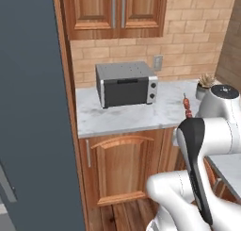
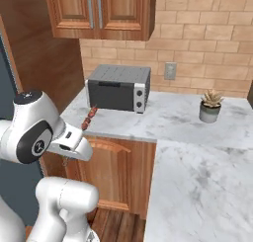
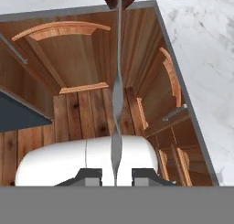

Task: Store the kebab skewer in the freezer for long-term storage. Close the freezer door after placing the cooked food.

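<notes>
Metal skewer (image 3: 117,95) is clamped in your gripper (image 3: 116,175), off the counter (image 1: 122,114); freezer door (image 1: 33,121) looks open, so stow it & shut door

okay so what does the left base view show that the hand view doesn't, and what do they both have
Left base view alone: the steel toaster oven on the marble counter, a wall outlet, upper cabinets, a small potted plant, and a tall slate-blue fridge panel along the left edge.

Hand view alone: the hand closed on the thin metal stick, seen from close up, with the wood floor beyond it.

Both: the kebab skewer with its reddish-brown meat chunks, the marble counter, and the wooden lower cabinet doors.
</notes>
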Controlling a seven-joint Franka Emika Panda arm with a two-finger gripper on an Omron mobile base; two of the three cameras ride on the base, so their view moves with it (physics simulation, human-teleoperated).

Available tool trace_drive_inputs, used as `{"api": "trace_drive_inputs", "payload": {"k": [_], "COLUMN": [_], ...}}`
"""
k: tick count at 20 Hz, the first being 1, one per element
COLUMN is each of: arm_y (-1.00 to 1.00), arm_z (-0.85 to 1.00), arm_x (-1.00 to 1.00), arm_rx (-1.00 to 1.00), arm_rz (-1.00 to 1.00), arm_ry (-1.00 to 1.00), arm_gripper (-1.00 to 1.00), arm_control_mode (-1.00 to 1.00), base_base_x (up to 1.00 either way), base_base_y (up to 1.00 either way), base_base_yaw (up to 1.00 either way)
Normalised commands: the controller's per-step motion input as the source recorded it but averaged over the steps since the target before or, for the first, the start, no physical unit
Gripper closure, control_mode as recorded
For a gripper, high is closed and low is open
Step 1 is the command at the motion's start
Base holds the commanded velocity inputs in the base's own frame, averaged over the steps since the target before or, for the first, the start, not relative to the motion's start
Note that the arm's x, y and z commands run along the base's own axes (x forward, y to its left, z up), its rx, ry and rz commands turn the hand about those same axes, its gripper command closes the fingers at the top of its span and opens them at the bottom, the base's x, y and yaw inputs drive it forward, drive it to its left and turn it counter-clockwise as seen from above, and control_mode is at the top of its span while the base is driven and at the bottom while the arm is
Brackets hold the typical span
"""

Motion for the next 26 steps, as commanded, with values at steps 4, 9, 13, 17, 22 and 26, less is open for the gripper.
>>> {"api": "trace_drive_inputs", "payload": {"k": [4,9,13,17,22,26], "arm_y": [0.00,0.00,0.00,0.00,0.00,0.00], "arm_z": [0.00,0.00,0.00,0.00,0.00,0.00], "arm_x": [0.00,0.00,0.00,0.00,0.00,0.00], "arm_rx": [0.00,0.00,0.00,0.00,0.00,0.00], "arm_rz": [0.00,0.00,0.00,0.00,0.00,0.00], "arm_ry": [0.00,0.00,0.00,0.00,0.00,0.00], "arm_gripper": [1.00,1.00,1.00,1.00,1.00,1.00], "arm_control_mode": [1.00,1.00,1.00,1.00,1.00,1.00], "base_base_x": [-0.67,-0.59,-0.51,-0.17,0.00,0.00], "base_base_y": [0.44,0.43,0.60,0.74,0.78,0.82], "base_base_yaw": [0.00,0.00,0.01,0.11,0.19,0.26]}}
